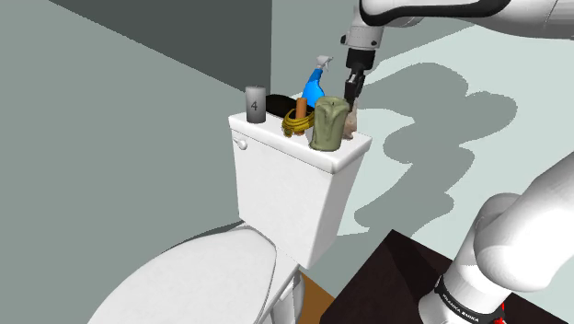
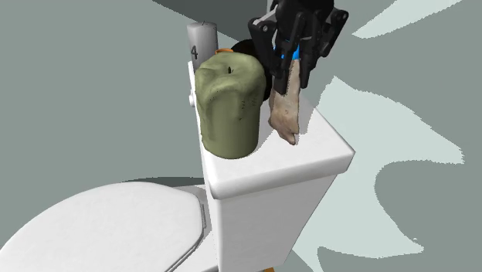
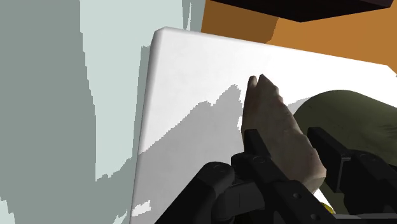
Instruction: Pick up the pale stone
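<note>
**Pincer clamped on the one pale stone over the tank lid**

The black pincer point(image 2: 290, 81) comes down from above the toilet's white tank lid point(image 2: 309, 154). Its two fingers are closed against the upper end of the pale stone point(image 2: 284, 116), one on each side. The stone is a single long, beige-pink piece that hangs point down over the end of the lid nearest the robot's stand. The pictures do not show whether its lower tip touches the lid or sits just above it. In the wrist view the stone point(image 3: 273, 114) runs out from between the fingers and throws a grey shadow across the lid point(image 3: 191, 76).

Six other things stand on the lid:
- One olive-green candle sits just beside the stone, toward the lid's middle.
- One coil of yellow rope point(image 1: 297, 122) lies further along.
- One orange-brown cylinder point(image 1: 301, 108) stands at the coil.
- One blue spray bottle point(image 1: 314, 87) stands at the lid's wall-side edge.
- One flat black object point(image 1: 276, 110) lies near the far end.
- One grey candle marked "4" point(image 1: 255, 105) stands at the far end of the lid, well apart from the stone.
</note>
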